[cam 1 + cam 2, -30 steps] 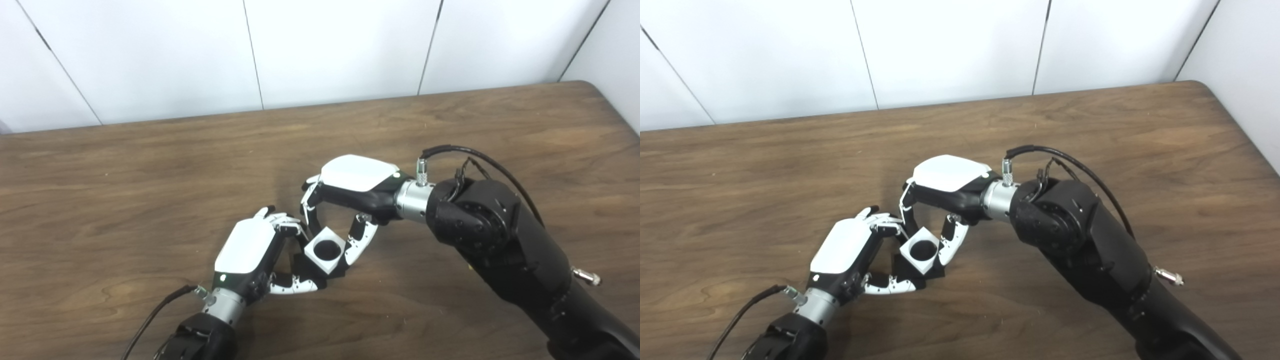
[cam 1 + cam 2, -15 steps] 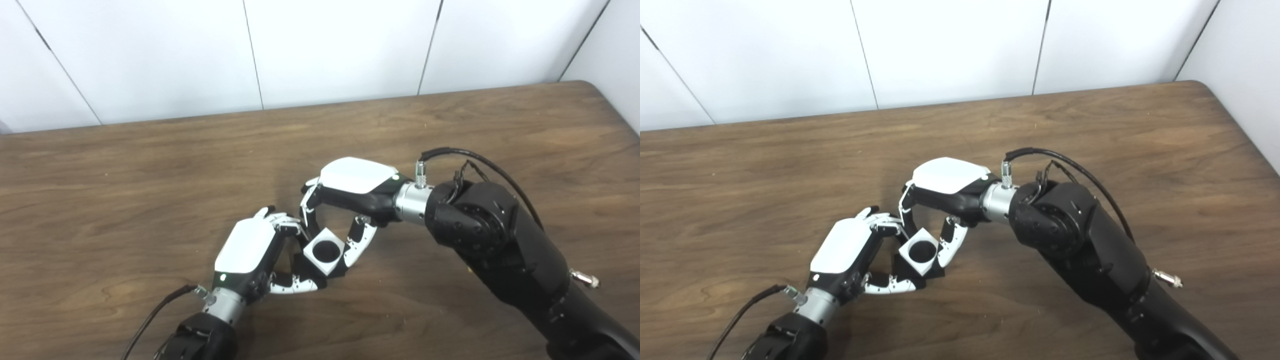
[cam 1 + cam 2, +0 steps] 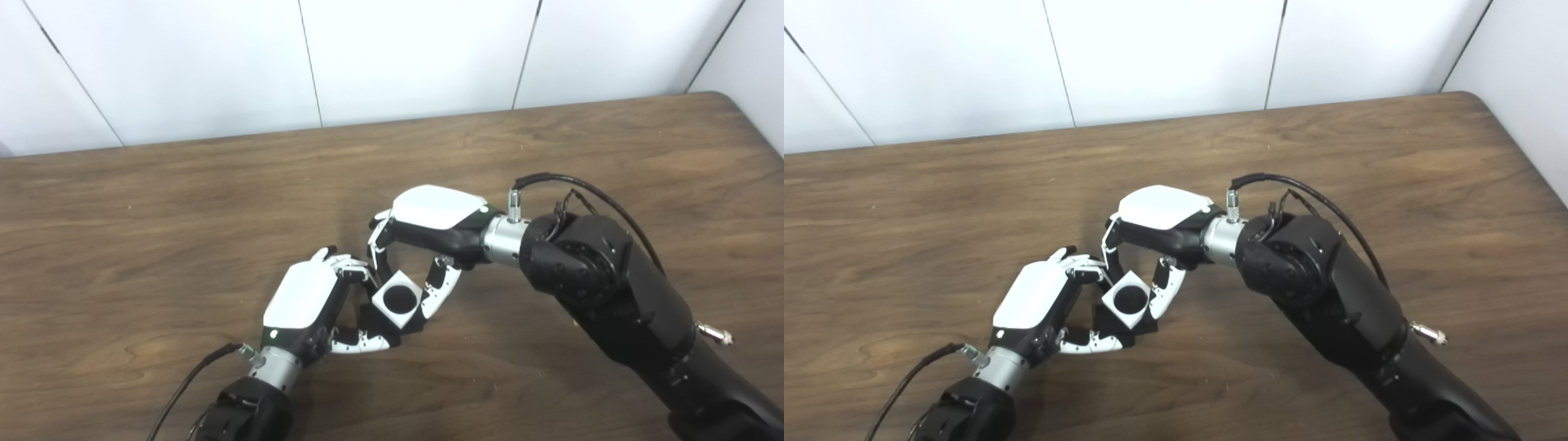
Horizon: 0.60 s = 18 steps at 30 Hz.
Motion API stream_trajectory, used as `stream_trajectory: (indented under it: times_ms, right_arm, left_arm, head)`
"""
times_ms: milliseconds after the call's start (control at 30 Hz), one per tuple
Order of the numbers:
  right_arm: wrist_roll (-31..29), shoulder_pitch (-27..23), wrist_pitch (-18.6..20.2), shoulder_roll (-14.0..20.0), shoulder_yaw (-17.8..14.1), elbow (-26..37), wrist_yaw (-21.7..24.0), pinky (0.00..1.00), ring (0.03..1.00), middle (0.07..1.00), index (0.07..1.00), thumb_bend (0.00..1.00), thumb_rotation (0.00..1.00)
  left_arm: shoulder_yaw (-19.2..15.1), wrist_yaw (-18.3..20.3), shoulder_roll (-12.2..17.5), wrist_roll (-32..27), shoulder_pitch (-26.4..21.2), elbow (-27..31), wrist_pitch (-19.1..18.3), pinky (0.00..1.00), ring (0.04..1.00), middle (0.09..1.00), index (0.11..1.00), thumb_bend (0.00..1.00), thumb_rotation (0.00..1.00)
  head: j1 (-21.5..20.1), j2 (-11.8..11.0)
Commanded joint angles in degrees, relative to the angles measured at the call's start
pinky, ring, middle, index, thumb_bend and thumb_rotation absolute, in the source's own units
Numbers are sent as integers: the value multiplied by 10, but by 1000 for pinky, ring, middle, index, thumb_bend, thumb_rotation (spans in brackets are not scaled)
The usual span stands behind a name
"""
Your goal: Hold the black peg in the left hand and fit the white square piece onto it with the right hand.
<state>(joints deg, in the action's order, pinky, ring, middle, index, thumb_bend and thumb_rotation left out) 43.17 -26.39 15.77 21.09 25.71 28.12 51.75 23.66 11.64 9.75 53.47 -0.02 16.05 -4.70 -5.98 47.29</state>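
We hold the black peg [image 3: 372, 318] low over the wooden counter [image 3: 153, 202], our left hand [image 3: 306, 300] curled shut around its dark base so the piece cannot twist while the other part goes on. Little of the peg shows: only black edges under and beside the white square piece [image 3: 397, 299], and a round black face inside its hole, which we judge to be the peg's end. Our right hand [image 3: 422, 245] arches over from the far side, fingers on one edge of the white piece and thumb on the opposite edge, pinched shut on it; this leaves the top face clear to view. The white piece is a small, matte, sharp-cornered block with a circular bore, tilted a little toward us. Whether it is fully seated, we cannot tell. The counter is brown wood grain, smooth, meeting white wall panels [image 3: 416, 55].
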Motion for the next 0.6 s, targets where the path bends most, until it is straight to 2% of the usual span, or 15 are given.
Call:
stream_trajectory:
  times_ms: [0, 567]
  right_arm:
    - [1, -15, -9, 2, -9, 4, -15, 813, 899, 757, 483, 523, 129]
    - [5, -5, -9, -2, -13, -7, -24, 809, 902, 759, 484, 523, 130]
  left_arm:
    - [7, 16, 1, 1, 8, 5, -5, 950, 819, 738, 482, 524, 54]
    - [7, 15, 0, 1, 9, 7, -4, 946, 818, 737, 482, 524, 53]
  head:
    - [0, 0]
    - [-2, 3]
